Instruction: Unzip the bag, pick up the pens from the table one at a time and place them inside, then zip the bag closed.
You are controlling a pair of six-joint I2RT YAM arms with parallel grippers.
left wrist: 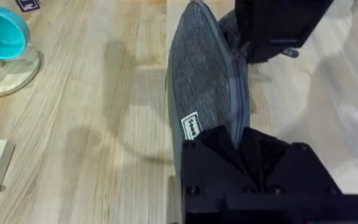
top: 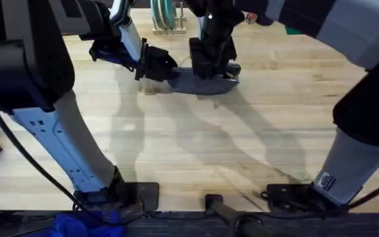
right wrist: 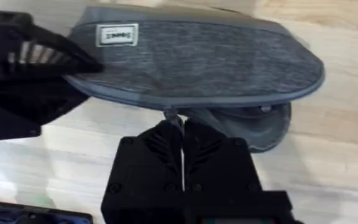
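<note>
— Where's the bag (top: 196, 80)?
— Held up off the desk (top: 196, 151) at the far middle, lengthwise across the overhead view, blue-grey, a small white label near one end.

— And the left jaws (top: 155, 66)?
— Reaching in from the left, at the bag's left end. In the left wrist view (left wrist: 241, 155), closed on that end of the fabric, just by the label; the very tip of the bag hidden under the black fingers.

— The right jaws (top: 210, 66)?
— Coming down over the bag's middle from the far side. In the right wrist view (right wrist: 180, 134), fingers drawn nearly together with only a thin slit between, a small metal piece (right wrist: 171, 114) at their tips on the bag's zipper edge. Probably the zipper pull, but too small and too blurred to be sure.

— Zipper open or shut?
— Hard to say. A darker fold bulging under the near edge in the right wrist view, perhaps a gap, perhaps just the lower side of the pouch. Zipper line in the left wrist view partly covered by the other arm.

— Pens?
— None made out; the bag's inside hidden.

— Anything else?
— A turquoise dish (left wrist: 2, 32) on a round wooden stand off to one side, cut off by the edge. Far rim of the desk blocked by both arms in the overhead view.
</note>
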